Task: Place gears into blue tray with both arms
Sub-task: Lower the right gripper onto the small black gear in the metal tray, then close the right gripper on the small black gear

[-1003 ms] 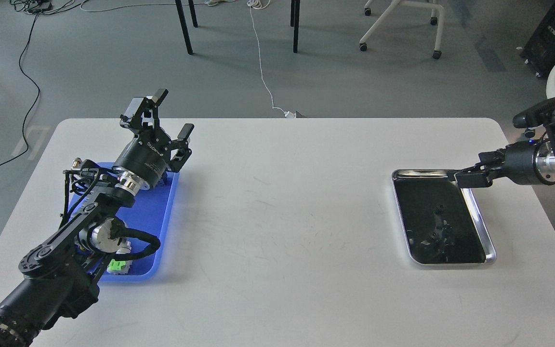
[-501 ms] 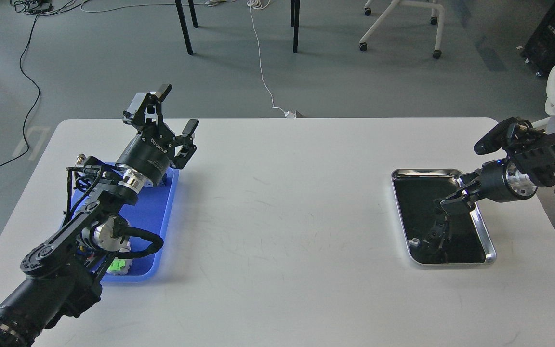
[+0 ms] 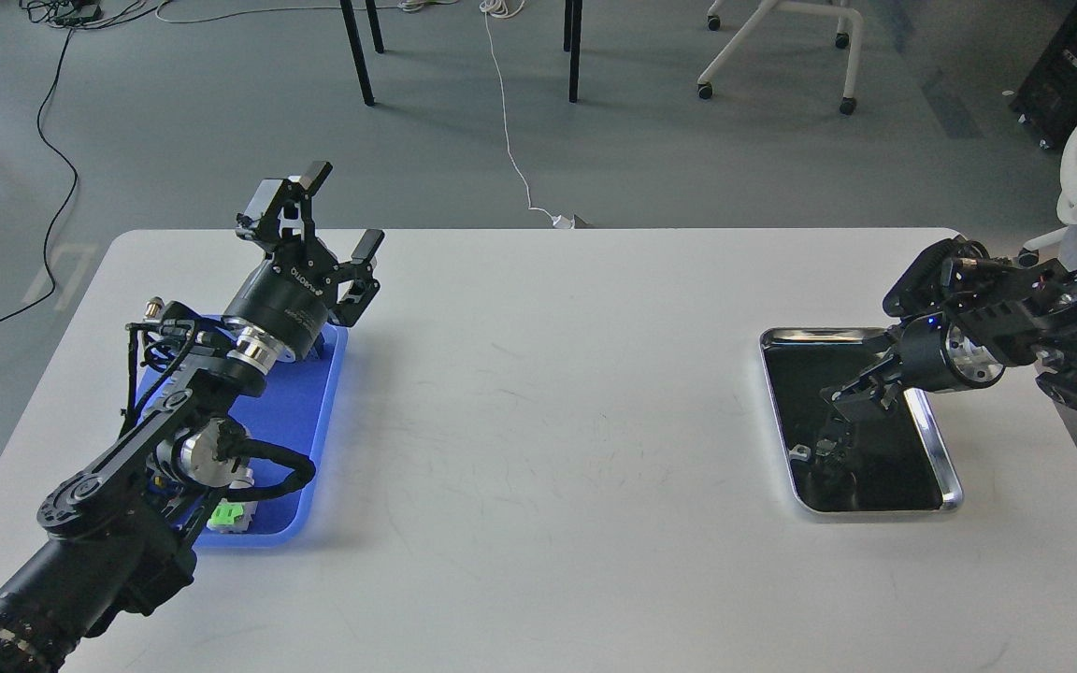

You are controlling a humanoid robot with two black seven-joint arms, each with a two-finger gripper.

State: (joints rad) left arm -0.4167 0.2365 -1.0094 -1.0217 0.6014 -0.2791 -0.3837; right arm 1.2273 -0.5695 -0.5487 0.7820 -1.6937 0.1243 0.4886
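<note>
The blue tray [image 3: 300, 421] lies at the table's left, largely covered by my left arm. My left gripper [image 3: 337, 213] hangs open above the tray's far end, fingers spread and empty. At the right, a black tray with a silver rim [image 3: 939, 449] shows dark shapes, hard to tell apart against its black floor, so whether it holds any gears or only reflections can't be told. My right gripper [image 3: 852, 400] reaches down over this tray's middle, just above its shiny floor. Its fingers are dark and merge with the tray, so its state is unclear.
A green-capped push-button switch [image 3: 226, 515] sits at the blue tray's near end under my left arm. The white table [image 3: 548, 421] stretches between the two trays. Chair legs, cables and a white chair base stand on the floor beyond.
My right arm swung in from the table's right edge and lowered its gripper over the black tray's middle. My left gripper lifted slightly and stayed open.
</note>
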